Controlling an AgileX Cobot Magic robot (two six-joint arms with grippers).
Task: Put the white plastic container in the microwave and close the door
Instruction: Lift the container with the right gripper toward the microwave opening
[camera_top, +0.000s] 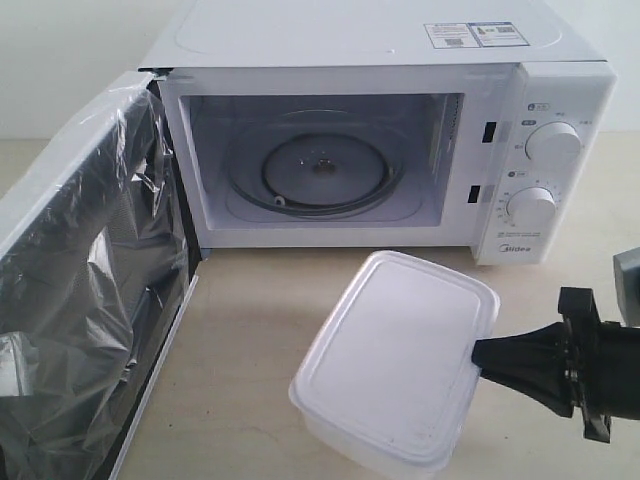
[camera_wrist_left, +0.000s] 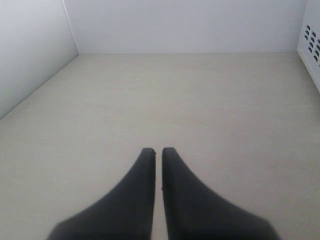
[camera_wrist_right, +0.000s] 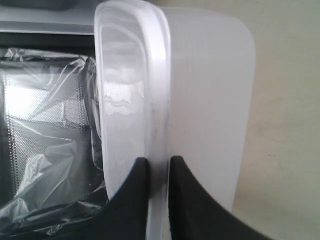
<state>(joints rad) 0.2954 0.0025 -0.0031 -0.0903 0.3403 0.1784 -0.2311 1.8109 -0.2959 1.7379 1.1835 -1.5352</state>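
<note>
While the door (camera_top: 90, 290) of the microwave (camera_top: 370, 35) stands wide open on the left, the white plastic container (camera_top: 395, 360) is out in front of it, over the table (camera_top: 250, 330), near the knobs side. The right gripper (camera_top: 478, 355) has its two black fingers pinched tight on the edge of the box's lid. The box may be lifted a little, but it is hard to tell. The left gripper (camera_wrist_left: 154, 152) is closed, fingers nearly touching, holding nothing, above plain table.

The microwave (camera_top: 380, 60) stands on the beige table (camera_top: 250, 340).
</note>
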